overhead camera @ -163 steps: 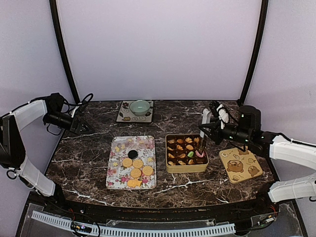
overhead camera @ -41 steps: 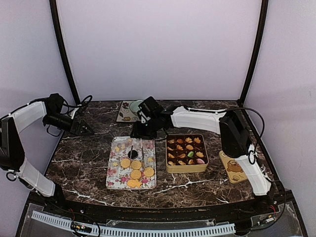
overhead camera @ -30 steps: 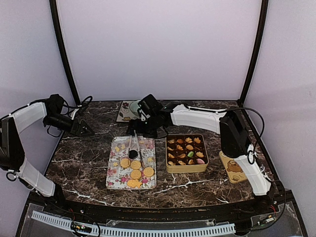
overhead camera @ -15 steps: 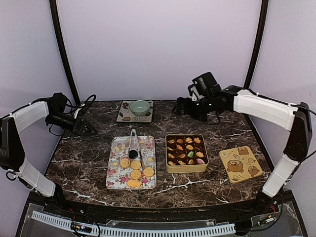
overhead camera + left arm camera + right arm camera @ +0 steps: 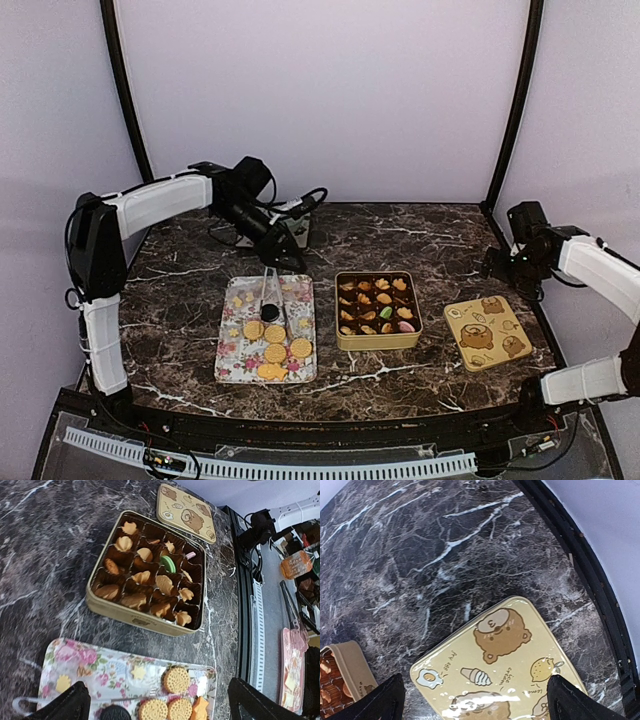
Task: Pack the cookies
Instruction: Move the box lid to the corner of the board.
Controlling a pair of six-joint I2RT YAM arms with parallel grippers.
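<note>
The cookies are split between two places. Several round golden ones (image 5: pixel 275 345) and a dark one (image 5: pixel 268 312) lie on the floral tray (image 5: pixel 232 350). Others fill the compartments of the gold tin (image 5: pixel 377 340), among them a green one (image 5: pixel 168 563). My left gripper (image 5: pixel 288 260) hangs open over the tray's far end, with round cookies (image 5: pixel 176 679) between its fingers (image 5: pixel 67 707) in the left wrist view. My right gripper (image 5: pixel 496 265) is open at the right, above the bear-printed lid (image 5: pixel 505 665). Neither holds anything.
Metal tongs (image 5: pixel 270 292) lie on the tray's far half. The lid (image 5: pixel 487 333) lies flat right of the tin. A patterned coaster (image 5: pixel 247 236) sits at the back, mostly behind the left arm. The table's black rim (image 5: pixel 590 580) runs close to the lid.
The right arm left the tongs on the tray, rose to the back, then swung right over the lid. The left arm came from the far left to the tray's far end.
</note>
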